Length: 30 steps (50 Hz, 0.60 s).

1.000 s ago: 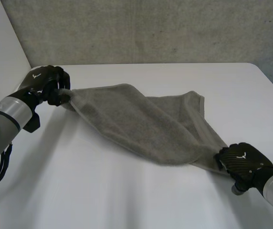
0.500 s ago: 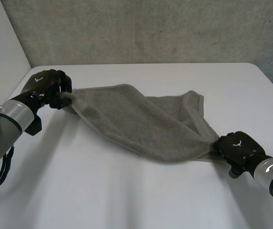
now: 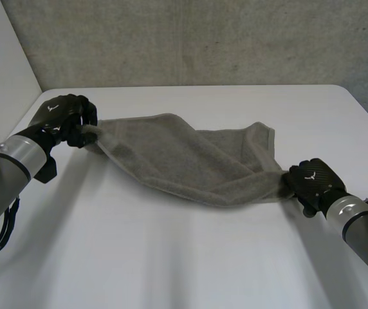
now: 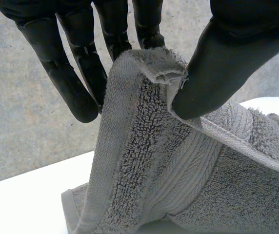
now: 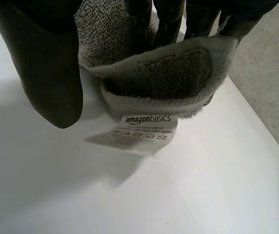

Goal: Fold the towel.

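the left robot hand (image 3: 63, 117) sits at the far left of the counter (image 3: 171, 257), clenched on one corner of the towel (image 3: 190, 161). in its wrist view the thumb presses the hemmed corner against the fingers (image 4: 76, 78), and the terry bunches up between them.

from there the grey towel runs across the middle of the counter towards the right. it is lifted at the left end, held low at the right, and sags in between, its belly seeming to rest on the surface, with a loose flap folded over near the right end. it looks soft, thick and light, with no stiffness of its own, so it will likely droop and crease wherever it isn't held. the pile should give decent friction, so slipping seems unlikely given a firm pinch. the hemmed corners look like the sensible places to hold, since a grip midway along an edge would let the ends flop.

the right robot hand (image 3: 312, 183) is low at the right of the counter, grasping the opposite corner. its wrist view shows the cloth rolled over between thumb and fingers, and a white care label (image 5: 147, 127) hangs from the hem there.
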Tool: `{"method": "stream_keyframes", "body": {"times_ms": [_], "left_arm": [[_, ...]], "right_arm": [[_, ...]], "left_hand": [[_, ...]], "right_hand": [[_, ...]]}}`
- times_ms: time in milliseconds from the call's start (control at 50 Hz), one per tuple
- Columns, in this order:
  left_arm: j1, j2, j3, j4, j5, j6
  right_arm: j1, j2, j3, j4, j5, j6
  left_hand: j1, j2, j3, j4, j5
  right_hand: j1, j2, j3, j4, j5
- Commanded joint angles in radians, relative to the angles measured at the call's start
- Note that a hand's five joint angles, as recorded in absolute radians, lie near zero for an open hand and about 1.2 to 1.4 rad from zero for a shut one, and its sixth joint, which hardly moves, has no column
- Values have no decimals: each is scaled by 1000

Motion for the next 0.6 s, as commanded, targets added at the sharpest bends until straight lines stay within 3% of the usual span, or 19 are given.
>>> {"method": "stream_keyframes", "body": {"times_ms": [20,80,120,260,300,380,500,600], "left_arm": [[0,-2,0,4,2,0],[0,-4,0,4,2,0],[2,-7,1,4,2,0],[8,-5,1,-7,5,3],[14,4,-3,-10,6,6],[21,21,-19,-13,9,11],[92,151,-62,-61,23,8],[159,295,-88,-169,146,-5]], "right_arm": [[16,8,-28,-40,12,0],[16,11,-34,-49,23,1],[16,20,-54,-60,58,3],[12,-23,-67,-61,100,50],[5,-149,-67,-47,100,113],[-1,-269,-74,-34,87,197],[-50,-385,-159,217,-45,248],[-136,-482,-301,485,-129,250]], "left_hand": [[50,37,14,38,30],[50,37,14,38,30],[50,37,14,38,30],[50,37,14,38,30],[50,37,14,38,30],[50,37,14,38,30],[50,37,14,38,30],[50,37,14,38,30]], "right_hand": [[204,175,195,200,201],[331,302,322,327,328],[768,739,759,764,765],[770,742,761,766,768],[770,742,761,766,768],[770,742,761,766,768],[770,742,761,766,768],[770,742,761,766,768]]}}
